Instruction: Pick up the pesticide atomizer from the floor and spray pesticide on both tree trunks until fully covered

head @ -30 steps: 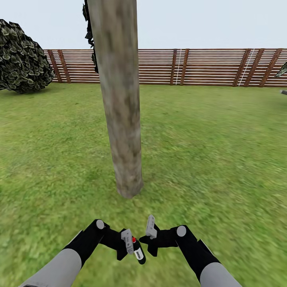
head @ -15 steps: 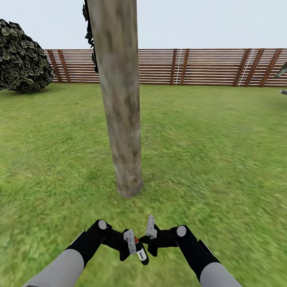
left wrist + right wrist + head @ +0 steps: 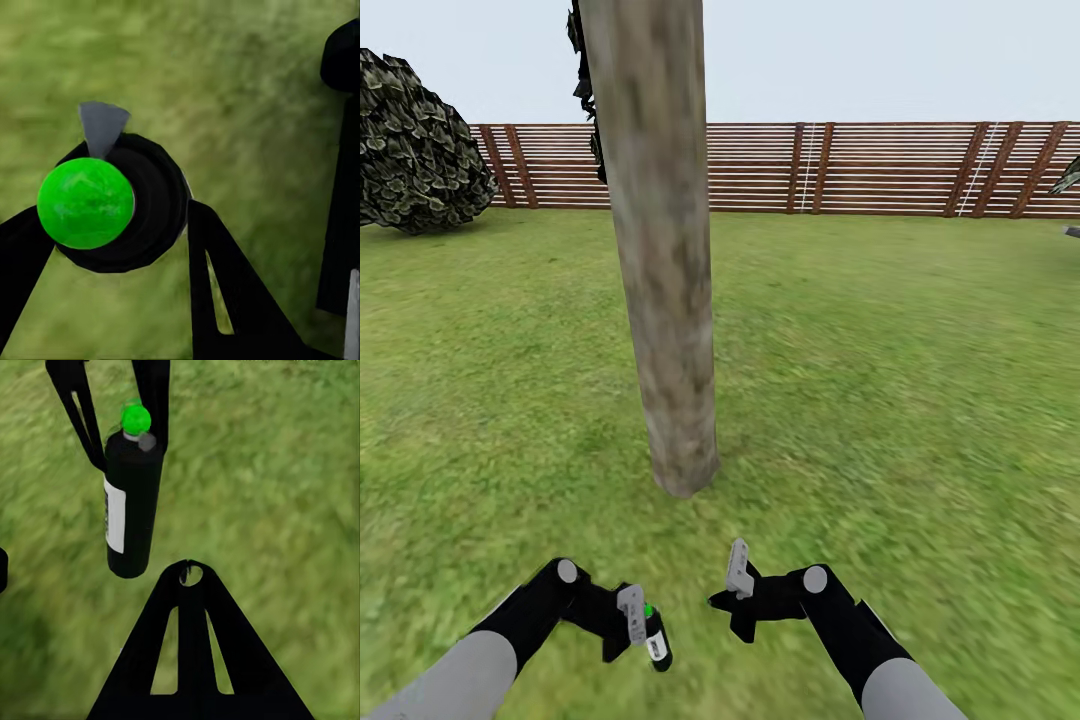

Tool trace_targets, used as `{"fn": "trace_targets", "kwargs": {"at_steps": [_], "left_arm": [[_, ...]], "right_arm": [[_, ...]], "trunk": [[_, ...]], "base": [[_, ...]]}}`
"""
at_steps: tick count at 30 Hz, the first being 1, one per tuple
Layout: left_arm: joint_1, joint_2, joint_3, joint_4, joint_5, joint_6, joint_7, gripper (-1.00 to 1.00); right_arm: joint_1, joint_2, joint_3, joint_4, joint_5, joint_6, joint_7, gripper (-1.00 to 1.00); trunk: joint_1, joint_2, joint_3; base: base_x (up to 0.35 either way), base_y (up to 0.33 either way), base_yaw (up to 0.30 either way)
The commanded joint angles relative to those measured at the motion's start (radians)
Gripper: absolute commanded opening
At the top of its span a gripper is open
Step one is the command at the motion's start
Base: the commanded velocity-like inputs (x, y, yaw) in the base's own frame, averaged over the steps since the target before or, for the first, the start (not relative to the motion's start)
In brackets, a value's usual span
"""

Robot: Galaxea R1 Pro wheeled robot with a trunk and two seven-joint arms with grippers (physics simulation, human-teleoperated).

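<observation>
I am holding the pesticide atomizer in my left gripper, fingers clamped on the black can's upper body just under its green cap, with the tree trunk standing ahead. The can is looking rigid, light and smooth (likely slippery), so I am judging this high grip sensible, nozzle kept clear. My right gripper is hovering beside it over the grass; I cannot tell its finger spread.
</observation>
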Motion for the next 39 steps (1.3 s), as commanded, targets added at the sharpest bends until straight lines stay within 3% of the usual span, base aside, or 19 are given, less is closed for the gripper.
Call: {"fn": "trace_targets", "kwargs": {"at_steps": [1, 10, 11, 13, 16, 17, 18, 20, 22, 23, 25, 26, 27, 28, 32, 34, 35, 39], "left_arm": [[0.000, 0.010, -0.004, -0.001, -0.005, -0.006, -0.001, -1.00], [0.001, 0.024, -0.004, -0.001, -0.006, -0.007, -0.001, -1.00], [0.001, 0.058, -0.004, -0.001, -0.005, -0.007, -0.001, -1.00], [0.001, 0.105, -0.003, -0.001, -0.004, -0.010, -0.001, -1.00], [0.001, 0.146, 0.002, -0.001, -0.003, -0.013, 0.010, -1.00], [0.001, 0.166, 0.016, 0.000, 0.005, -0.010, 0.035, -1.00], [0.001, 0.169, 0.024, 0.000, 0.007, -0.009, 0.047, -1.00], [0.002, 0.178, 0.095, 0.004, 0.025, -0.005, 0.141, -1.00], [0.003, 0.175, 0.189, 0.034, 0.043, -0.004, 0.259, -1.00], [0.003, 0.171, 0.250, 0.068, 0.057, -0.006, 0.327, -1.00], [0.003, 0.167, 0.327, 0.126, 0.082, -0.009, 0.420, -1.00], [0.003, 0.160, 0.387, 0.183, 0.112, -0.010, 0.520, -1.00], [0.003, 0.154, 0.409, 0.205, 0.128, -0.011, 0.574, -1.00], [0.003, 0.141, 0.429, 0.231, 0.152, -0.011, 0.659, -1.00], [0.006, 0.109, 0.449, 0.276, 0.216, -0.012, 0.836, -1.00], [0.007, 0.105, 0.451, 0.294, 0.269, -0.013, 0.864, -1.00], [0.007, 0.104, 0.451, 0.314, 0.323, -0.014, 0.875, -1.00], [0.007, 0.101, 0.448, 0.335, 0.366, -0.014, 0.880, -1.00]], "right_arm": [[0.000, 0.000, -0.001, -0.001, 0.010, -0.009, 0.001, -1.00], [0.000, -0.001, -0.001, 0.001, 0.010, -0.009, 0.001, -1.00], [0.000, -0.002, -0.003, 0.001, 0.010, -0.009, 0.001, 1.00], [0.000, -0.003, -0.003, 0.001, 0.010, -0.009, 0.000, 1.00], [0.000, -0.006, -0.007, 0.005, 0.010, -0.011, -0.008, 1.00], [0.000, -0.025, -0.012, 0.008, 0.010, -0.012, -0.045, 1.00], [0.000, -0.033, -0.013, 0.009, 0.010, -0.012, -0.061, 1.00], [0.002, -0.077, -0.017, 0.035, 0.005, -0.013, -0.185, 1.00], [0.004, -0.105, -0.050, 0.114, 0.001, -0.014, -0.366, 1.00], [0.004, -0.114, -0.101, 0.184, -0.002, -0.024, -0.484, 1.00], [0.005, -0.119, -0.186, 0.280, -0.006, -0.068, -0.628, 1.00], [0.005, -0.121, -0.253, 0.367, -0.007, -0.148, -0.755, 1.00], [0.006, -0.121, -0.277, 0.402, -0.008, -0.187, -0.824, 1.00], [0.006, -0.121, -0.302, 0.447, -0.009, -0.232, -0.946, 1.00], [0.014, -0.118, -0.326, 0.520, -0.012, -0.337, -1.290, 1.00], [0.025, -0.117, -0.329, 0.537, -0.012, -0.391, -1.354, 1.00], [0.034, -0.118, -0.330, 0.559, -0.013, -0.422, -1.380, 1.00], [0.045, -0.121, -0.331, 0.593, -0.013, -0.443, -1.396, 1.00]], "trunk": [[0.000, 0.000, -0.001], [0.000, 0.000, -0.001], [0.000, 0.000, -0.001], [0.000, 0.000, -0.001], [0.000, 0.000, -0.001], [0.000, 0.000, -0.001], [0.000, 0.000, -0.001], [0.000, 0.000, -0.001], [0.000, 0.000, -0.001], [0.000, 0.000, -0.001], [0.000, 0.000, -0.001], [0.000, 0.000, -0.001], [0.000, 0.000, -0.001], [0.000, 0.000, -0.001], [0.000, 0.000, -0.001], [0.000, 0.000, -0.001], [0.000, 0.000, -0.001], [0.000, 0.000, -0.001]], "base": [[0.000, 0.000, 0.000], [0.000, 0.000, 0.000], [0.000, 0.000, 0.000], [0.000, 0.000, 0.000], [0.000, 0.000, 0.000], [0.000, 0.000, 0.000], [0.000, 0.000, 0.000], [0.000, 0.000, 0.000], [0.000, 0.000, 0.000], [0.000, 0.000, 0.000], [0.000, 0.000, 0.000], [0.000, 0.000, 0.000], [0.000, 0.000, 0.000], [0.000, 0.000, 0.000], [0.000, 0.000, 0.000], [0.000, 0.000, 0.000], [0.000, 0.000, 0.000], [0.000, 0.000, 0.000]]}}
